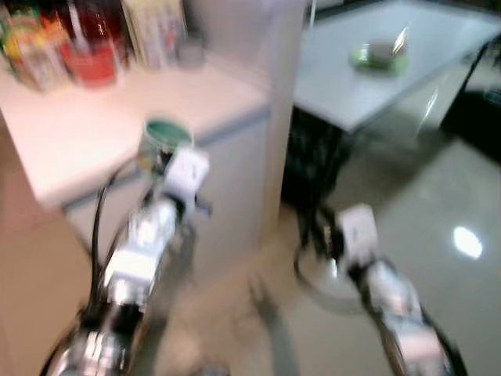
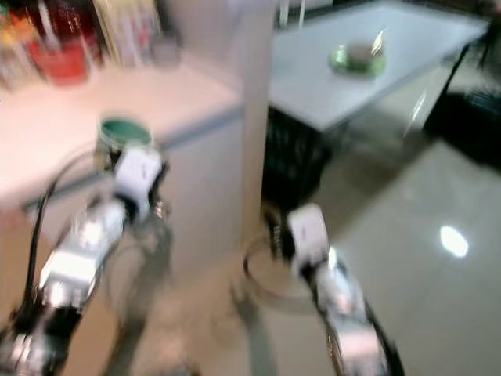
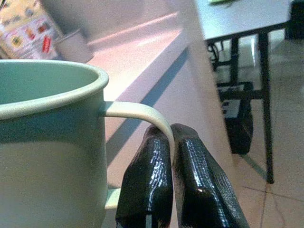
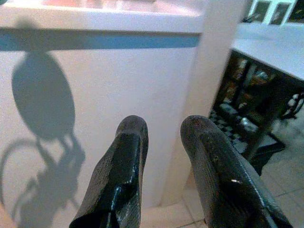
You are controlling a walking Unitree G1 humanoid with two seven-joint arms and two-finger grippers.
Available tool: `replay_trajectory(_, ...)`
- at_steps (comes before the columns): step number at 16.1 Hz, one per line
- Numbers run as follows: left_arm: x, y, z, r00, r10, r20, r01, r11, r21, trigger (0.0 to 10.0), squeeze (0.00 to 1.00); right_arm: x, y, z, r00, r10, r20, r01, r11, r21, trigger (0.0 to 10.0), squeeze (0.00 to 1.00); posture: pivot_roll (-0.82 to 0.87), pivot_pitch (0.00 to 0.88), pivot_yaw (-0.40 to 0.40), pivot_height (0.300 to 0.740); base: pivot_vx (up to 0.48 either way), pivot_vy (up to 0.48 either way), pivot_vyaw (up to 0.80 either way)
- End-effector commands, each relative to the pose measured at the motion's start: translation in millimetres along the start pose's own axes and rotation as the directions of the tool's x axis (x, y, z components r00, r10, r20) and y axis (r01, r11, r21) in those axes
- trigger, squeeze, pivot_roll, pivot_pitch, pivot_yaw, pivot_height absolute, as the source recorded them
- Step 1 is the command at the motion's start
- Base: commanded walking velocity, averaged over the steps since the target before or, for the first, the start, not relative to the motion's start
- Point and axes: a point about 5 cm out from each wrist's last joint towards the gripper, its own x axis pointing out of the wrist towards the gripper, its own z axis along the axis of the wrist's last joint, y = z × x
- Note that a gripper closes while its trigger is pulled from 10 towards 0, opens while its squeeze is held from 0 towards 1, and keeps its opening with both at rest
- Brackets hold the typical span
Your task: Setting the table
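A pale green enamel mug [image 3: 47,142] hangs just off the white counter's [image 1: 94,125] front edge, and my left gripper [image 3: 173,137] is shut on its thin curved handle. In the blurred head views the mug [image 1: 167,135] sits at the tip of my left arm. My right gripper [image 4: 164,126] is lower, in front of the white cabinet side, open with nothing between its fingers. It shows in the head view as right gripper [image 1: 325,231], with a grey loop around it that is too blurred to identify. A green dish [image 1: 378,55] lies on the white dining table [image 1: 344,94] farther right.
Bottles and packets [image 1: 47,39] and a red container [image 1: 92,63] stand at the back of the counter. A black crate [image 1: 313,157] sits under the dining table. Glossy tiled floor [image 1: 438,258] stretches to the right.
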Motion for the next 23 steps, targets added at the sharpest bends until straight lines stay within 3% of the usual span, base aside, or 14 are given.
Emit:
replay_trajectory(1,-0.7,2.4,1,1.0,0.021,-0.003,-0.021,1.0,0.003,10.0,0.0,2.1,-0.3,2,1.0,0.002,0.004,-0.002,1.0,-0.004,10.0,0.0,0.07,0.0,0.031,0.74,0.0,0.0,0.44)
replay_trajectory(3,-0.5,-0.4,0,1.0,0.0,-0.02,-0.001,0.999,-0.047,10.0,0.0,2.3,-0.3,2,1.0,0.004,-0.002,-0.004,1.0,-0.003,10.0,0.0,0.07,0.0,0.028,0.74,0.0,0.0,0.41)
replay_trajectory(10,-0.5,-5.6,0,1.0,-0.008,-0.023,0.007,1.0,-0.021,10.0,0.0,4.4,-2.1,2,1.0,-0.005,-0.009,0.005,1.0,-0.001,10.0,0.0,0.07,0.0,0.028,0.74,0.0,0.0,0.23)
replay_trajectory(14,-5.9,-3.6,1,1.0,0.016,0.026,-0.011,0.981,-0.196,10.0,0.0,3.9,-3.4,2,1.0,-0.026,0.0,0.026,1.0,0.004,10.0,0.0,0.07,0.0,0.028,0.74,0.0,0.0,0.0)
replay_trajectory(16,-27.2,14.0,-20,0.998,0.06,0.017,-0.052,0.954,-0.297,10.0,0.0,3.1,-1.9,0,1.0,-0.03,0.007,0.03,0.999,0.011,10.0,0.0,0.09,0.0,0.021,0.74,0.0,0.0,0.0)
replay_trajectory(19,-53.9,30.0,-47,0.993,0.107,-0.041,-0.115,0.919,-0.378,10.0,0.0,-0.5,-1.3,-12,1.0,-0.014,-0.013,0.014,1.0,-0.018,10.0,0.0,0.11,0.0,0.009,0.74,0.0,0.0,0.0)
replay_trajectory(20,-76.4,27.5,-71,0.987,0.122,-0.101,-0.153,0.902,-0.404,10.0,0.0,-2.8,-1.8,-24,0.999,0.0,-0.038,-0.001,0.999,-0.034,10.0,0.0,0.13,0.0,-0.002,0.74,0.0,0.0,0.0)
replay_trajectory(21,-90.0,18.0,-82,0.985,0.115,-0.126,-0.157,0.897,-0.413,10.0,0.0,-2.6,-1.2,-28,0.999,0.003,-0.046,-0.004,1.0,-0.027,10.0,0.0,0.14,0.0,-0.017,0.74,0.0,0.0,0.0)
replay_trajectory(23,-102.6,7.4,-88,0.985,0.106,-0.14,-0.153,0.906,-0.395,10.0,0.0,-1.8,-0.3,-30,0.999,0.014,-0.046,-0.015,0.999,-0.033,10.0,0.0,0.15,0.0,-0.03,0.74,0.0,0.0,0.0)
